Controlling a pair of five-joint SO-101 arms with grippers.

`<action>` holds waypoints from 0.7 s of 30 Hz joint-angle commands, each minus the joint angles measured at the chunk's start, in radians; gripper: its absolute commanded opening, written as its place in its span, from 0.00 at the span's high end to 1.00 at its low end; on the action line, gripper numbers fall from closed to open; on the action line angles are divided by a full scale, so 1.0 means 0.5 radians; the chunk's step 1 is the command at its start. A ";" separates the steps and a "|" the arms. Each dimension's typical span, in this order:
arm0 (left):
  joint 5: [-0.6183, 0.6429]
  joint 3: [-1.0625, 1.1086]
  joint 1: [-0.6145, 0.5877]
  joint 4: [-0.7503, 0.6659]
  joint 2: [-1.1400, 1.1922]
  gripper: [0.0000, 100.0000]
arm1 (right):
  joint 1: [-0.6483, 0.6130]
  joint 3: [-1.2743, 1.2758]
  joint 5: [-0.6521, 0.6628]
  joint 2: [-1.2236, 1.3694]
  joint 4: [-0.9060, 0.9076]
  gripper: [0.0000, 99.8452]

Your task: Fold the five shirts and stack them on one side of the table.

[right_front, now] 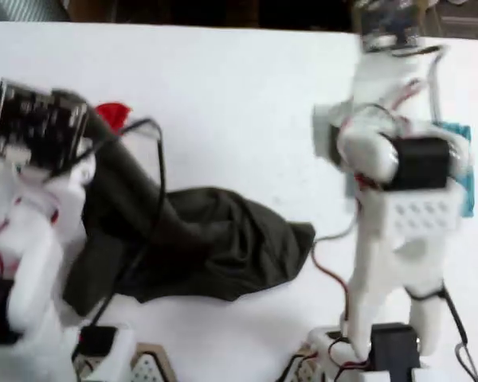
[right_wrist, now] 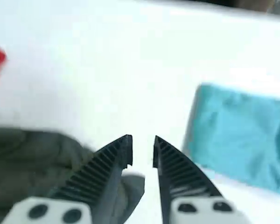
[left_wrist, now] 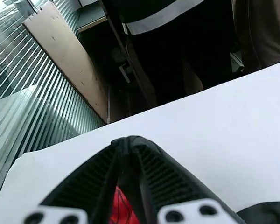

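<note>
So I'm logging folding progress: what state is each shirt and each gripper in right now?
dark green shirt: crumpled in a heap, not folded.
teal shirt: folded, lying flat on the table.
red cloth: mostly hidden by the left arm, fold cannot be told.
left gripper: shut, tips meeting.
right gripper: slightly open, holding nothing.

We see three shirts. The dark olive shirt (right_front: 223, 239) is crumpled and unfolded, left of centre on the table (right_front: 223, 103). Only a scrap of the red shirt (right_front: 111, 114) shows, just beside its far end. The teal shirt (right_front: 462, 171) lies flat, well apart on the right.
</note>
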 commanded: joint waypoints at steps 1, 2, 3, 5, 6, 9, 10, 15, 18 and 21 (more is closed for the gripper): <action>-0.028 -0.017 -0.061 -0.190 0.175 0.97 | -0.173 0.644 0.012 -0.035 -0.269 0.91; -0.028 -0.014 -0.101 -0.221 0.224 0.97 | -0.262 0.792 0.012 -0.038 -0.345 0.91; -0.021 -0.014 -0.141 -0.252 0.273 0.97 | -0.354 0.924 0.009 -0.038 -0.422 0.91; -0.021 -0.011 -0.233 -0.295 0.341 0.97 | -0.532 1.145 0.006 -0.035 -0.585 0.91; -0.021 -0.011 -0.270 -0.310 0.365 0.97 | -0.597 1.237 0.015 -0.035 -0.661 0.90; -0.031 -0.011 -0.338 -0.325 0.423 0.97 | -0.701 1.442 0.025 -0.017 -0.809 0.86; -0.031 -0.011 -0.353 -0.325 0.436 0.97 | -0.729 1.513 0.025 -0.017 -0.852 0.83; -0.031 -0.008 -0.408 -0.316 0.503 0.97 | -0.836 1.832 0.212 -0.017 -1.097 0.68; -0.031 -0.008 -0.430 -0.316 0.522 0.97 | -0.827 2.016 0.227 -0.014 -1.297 0.69; -0.031 -0.008 -0.430 -0.316 0.509 0.97 | -0.775 2.167 0.252 -0.002 -1.471 0.71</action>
